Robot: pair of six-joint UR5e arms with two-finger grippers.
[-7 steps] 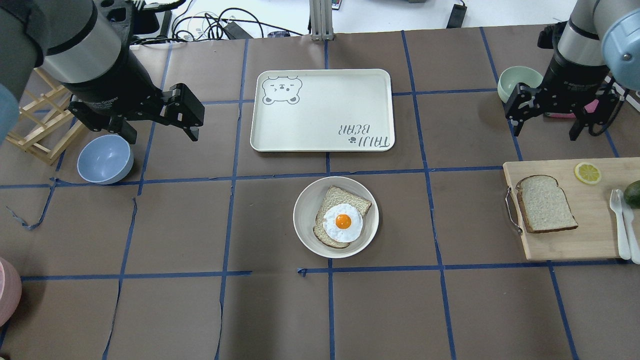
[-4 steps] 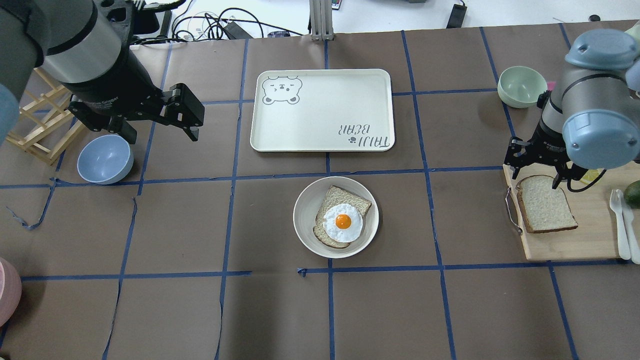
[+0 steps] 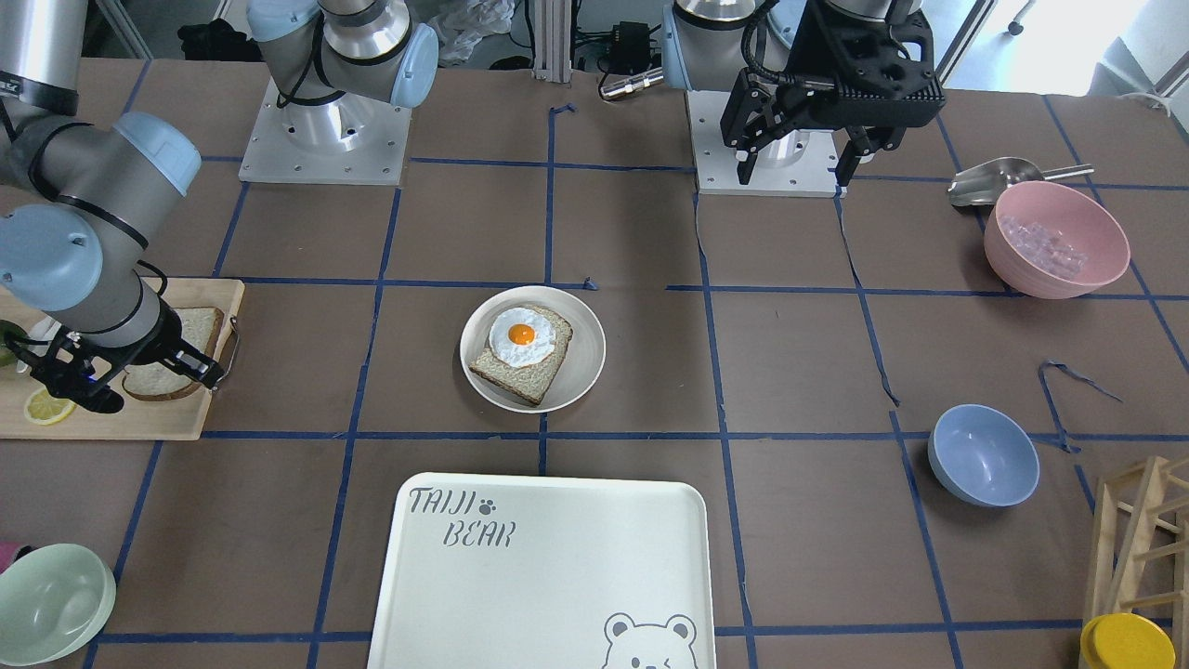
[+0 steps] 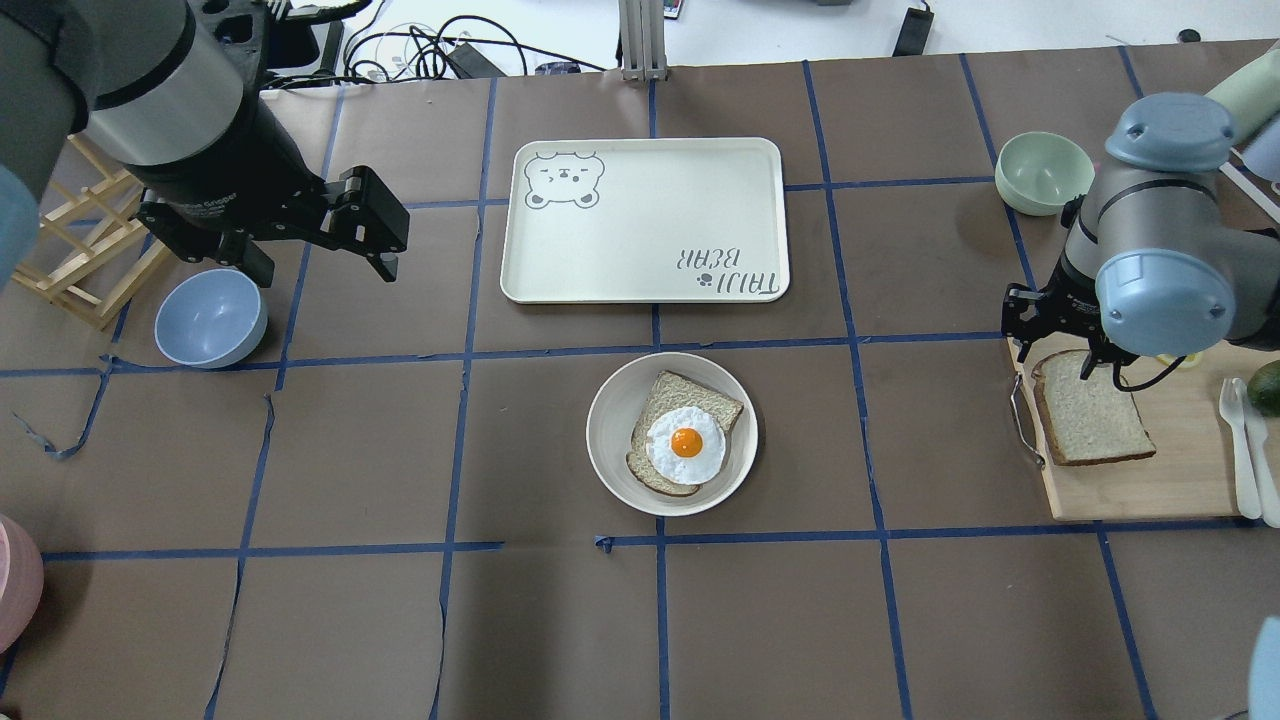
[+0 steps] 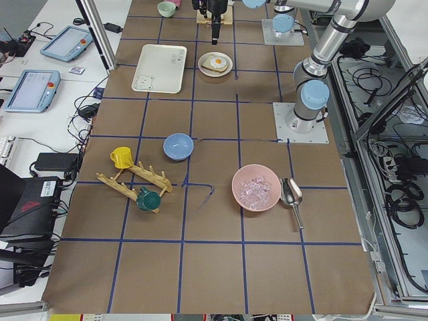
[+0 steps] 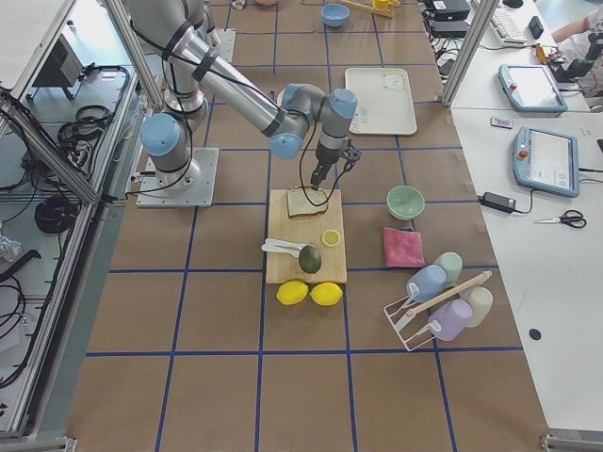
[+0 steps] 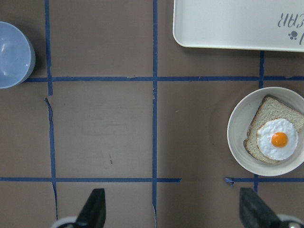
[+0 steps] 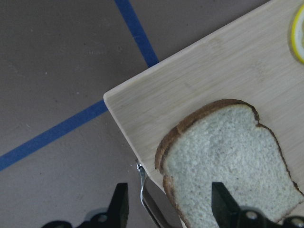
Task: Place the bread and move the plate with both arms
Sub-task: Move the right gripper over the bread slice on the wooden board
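The plain bread (image 4: 1095,420) lies flat on a wooden cutting board (image 4: 1180,470) at the table's right. It also shows in the front view (image 3: 176,358) and in the right wrist view (image 8: 228,156). My right gripper (image 4: 1052,358) (image 3: 130,381) (image 8: 170,209) is open and empty, low over the bread's far left corner. One finger is over the slice and the other is off the board's edge. The cream plate (image 4: 610,455) (image 3: 585,358) (image 7: 235,137) sits mid-table and holds an egg-topped slice (image 4: 685,440). My left gripper (image 4: 320,270) (image 3: 795,172) (image 7: 173,213) is open and empty, high at the left.
A white bear tray (image 4: 650,270) lies beyond the plate. A blue bowl (image 4: 210,318) and a wooden rack (image 4: 90,250) are below my left arm. A green bowl (image 4: 1045,172) stands beyond the board. White cutlery (image 4: 1240,440) and an avocado (image 4: 1268,385) rest on the board.
My right arm has swung from beside the green bowl toward me and down over the cutting board, and the gripper now hangs over the bread's far end. The left arm has not moved.
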